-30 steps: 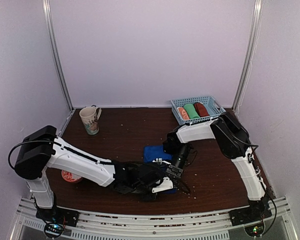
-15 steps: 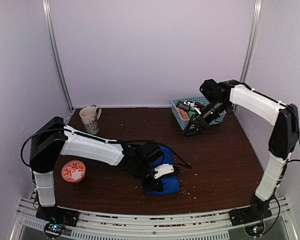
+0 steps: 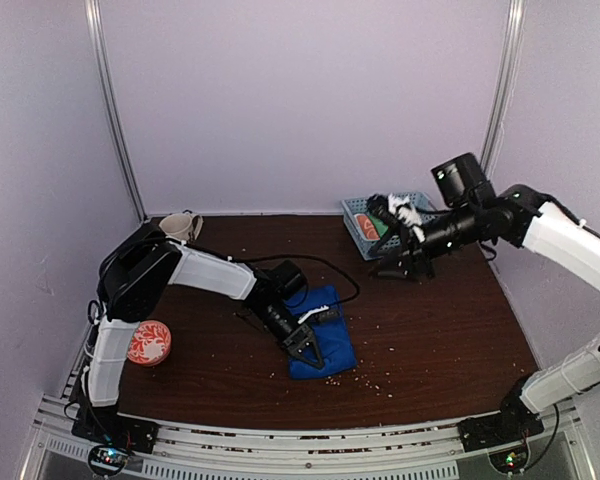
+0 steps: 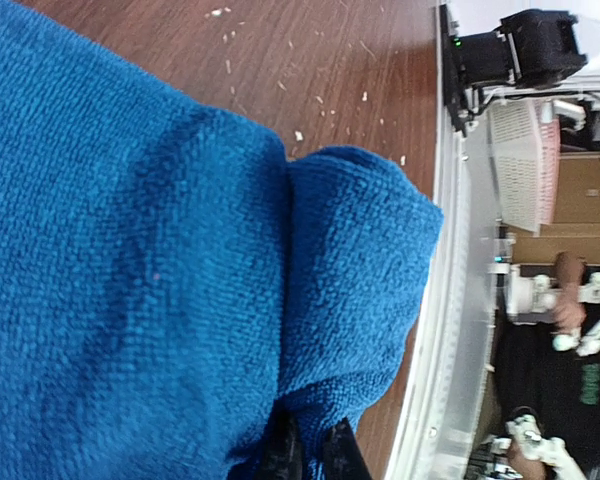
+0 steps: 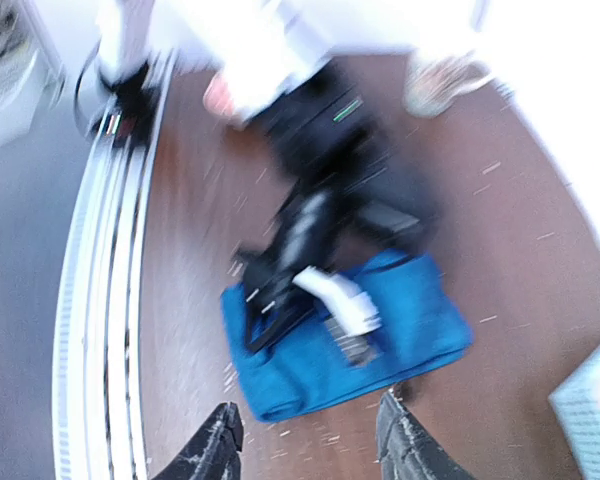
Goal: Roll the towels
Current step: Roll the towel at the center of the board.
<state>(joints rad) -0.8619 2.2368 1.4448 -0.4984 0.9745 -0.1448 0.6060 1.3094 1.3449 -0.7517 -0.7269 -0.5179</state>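
The royal blue towel [image 3: 332,338] lies loosely folded on the brown table near the front middle. It fills the left wrist view [image 4: 130,250] and shows blurred in the right wrist view [image 5: 420,322]. My left gripper [image 3: 307,347] rests on it, and its fingers are shut on a fold at the towel's edge [image 4: 310,455]. My right gripper [image 3: 398,266] hangs open and empty in the air in front of the basket, well right of the towel [image 5: 310,445]. The rust-brown towel is not in view.
A blue basket [image 3: 352,214] at the back right holds an orange-and-white roll [image 3: 365,226] and a green roll; my right arm hides the rest of it. A mug [image 3: 183,225] stands back left, partly behind my left arm. A red patterned bowl [image 3: 147,342] sits front left. Crumbs dot the table.
My right gripper left the blue towel, rose to the basket, and now hangs just in front of it. My left arm folded back while its gripper stayed on the towel, which lies flatter.
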